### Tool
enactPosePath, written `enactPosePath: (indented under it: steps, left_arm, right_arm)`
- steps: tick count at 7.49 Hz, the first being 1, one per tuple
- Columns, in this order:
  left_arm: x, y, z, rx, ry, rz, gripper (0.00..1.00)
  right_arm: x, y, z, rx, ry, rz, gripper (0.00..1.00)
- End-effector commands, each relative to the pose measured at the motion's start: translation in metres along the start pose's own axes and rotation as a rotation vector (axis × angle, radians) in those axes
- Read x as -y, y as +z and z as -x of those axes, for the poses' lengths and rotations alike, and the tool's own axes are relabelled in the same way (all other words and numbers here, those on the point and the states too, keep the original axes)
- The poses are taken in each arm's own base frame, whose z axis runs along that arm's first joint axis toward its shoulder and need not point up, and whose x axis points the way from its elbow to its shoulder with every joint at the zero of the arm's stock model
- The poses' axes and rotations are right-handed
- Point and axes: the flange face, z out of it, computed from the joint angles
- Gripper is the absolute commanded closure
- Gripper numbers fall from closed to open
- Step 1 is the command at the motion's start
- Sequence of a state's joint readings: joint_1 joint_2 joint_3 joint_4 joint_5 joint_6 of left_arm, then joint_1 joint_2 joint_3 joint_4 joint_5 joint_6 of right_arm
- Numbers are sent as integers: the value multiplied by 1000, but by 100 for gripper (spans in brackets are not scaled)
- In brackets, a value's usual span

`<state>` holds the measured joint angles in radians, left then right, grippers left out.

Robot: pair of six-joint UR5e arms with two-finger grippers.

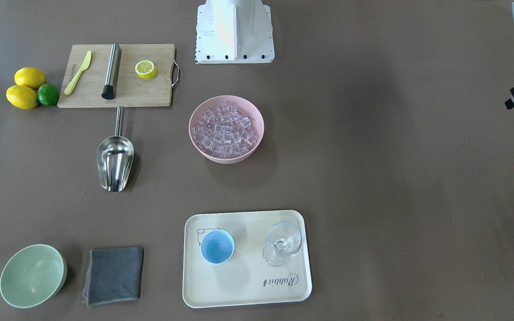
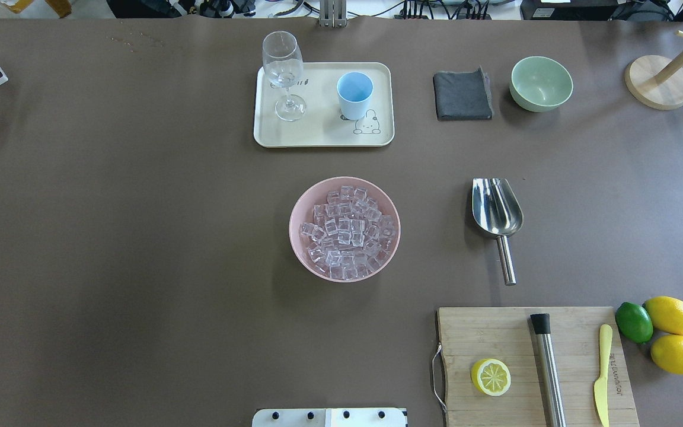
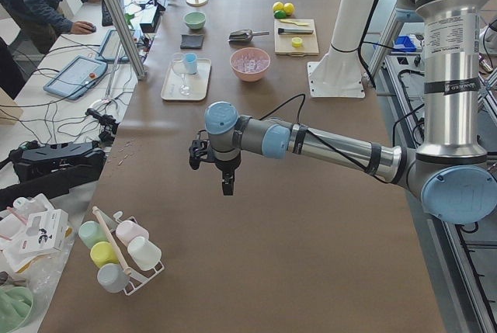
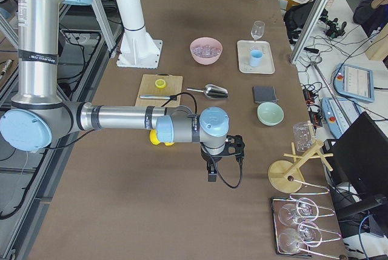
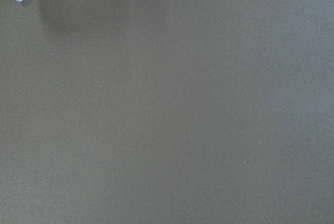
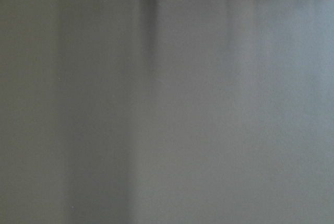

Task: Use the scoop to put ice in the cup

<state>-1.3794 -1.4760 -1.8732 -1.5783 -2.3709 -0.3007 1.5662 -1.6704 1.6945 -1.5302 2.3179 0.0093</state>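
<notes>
The ice [image 2: 346,231] is a heap of clear cubes in a pink bowl [image 2: 300,201] at the table's middle. The steel scoop [image 2: 497,210] lies flat to the bowl's right in the overhead view, with its handle toward the robot. The light-blue cup [image 2: 354,95] stands upright on a cream tray [image 2: 324,137] at the far side. My left gripper [image 3: 226,185] shows best in the exterior left view, hovering over bare table far from these things. My right gripper [image 4: 211,176] shows best in the exterior right view, likewise far off. I cannot tell whether either is open or shut.
A stemmed glass [image 2: 283,71] stands on the tray beside the cup. A grey cloth [image 2: 462,95] and a pale green bowl [image 2: 541,83] lie right of the tray. A cutting board [image 2: 534,362] holds a lemon half, steel cylinder and yellow knife, with lemons and a lime [image 2: 634,321] beside it.
</notes>
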Motion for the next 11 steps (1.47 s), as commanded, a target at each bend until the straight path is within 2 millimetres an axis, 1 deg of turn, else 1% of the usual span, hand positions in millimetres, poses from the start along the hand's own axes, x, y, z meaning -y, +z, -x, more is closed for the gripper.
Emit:
enactPosePath:
  steps: [1, 4, 6, 7, 8, 9, 10, 11]
  left_arm:
    - [1, -13, 10, -3, -21, -28, 2]
    - [-4, -14, 12, -4, -26, -28, 2]
    - [-4, -17, 9, -5, -19, -34, 2]
    - [-4, -18, 8, -6, -17, -37, 2]
    - [-4, -16, 10, -6, -18, -35, 2]
    - [-4, -16, 10, -5, -19, -34, 2]
    - [-4, -15, 10, -5, -19, -32, 2]
    - [-3, -17, 8, -8, -14, -36, 2]
  right_arm:
    - [-1, 0, 0, 1, -1, -1, 0]
    - [-2, 3, -1, 6, -8, 6, 0]
    - [0, -6, 8, 14, -12, -7, 0]
    - [0, -7, 9, 14, -25, -13, 0]
    - [4, -12, 15, 13, -34, -23, 0]
    - [6, -15, 32, 14, -61, -27, 0]
    - [10, -14, 53, 12, -89, -23, 0]
    - [14, -12, 78, 15, -64, -20, 0]
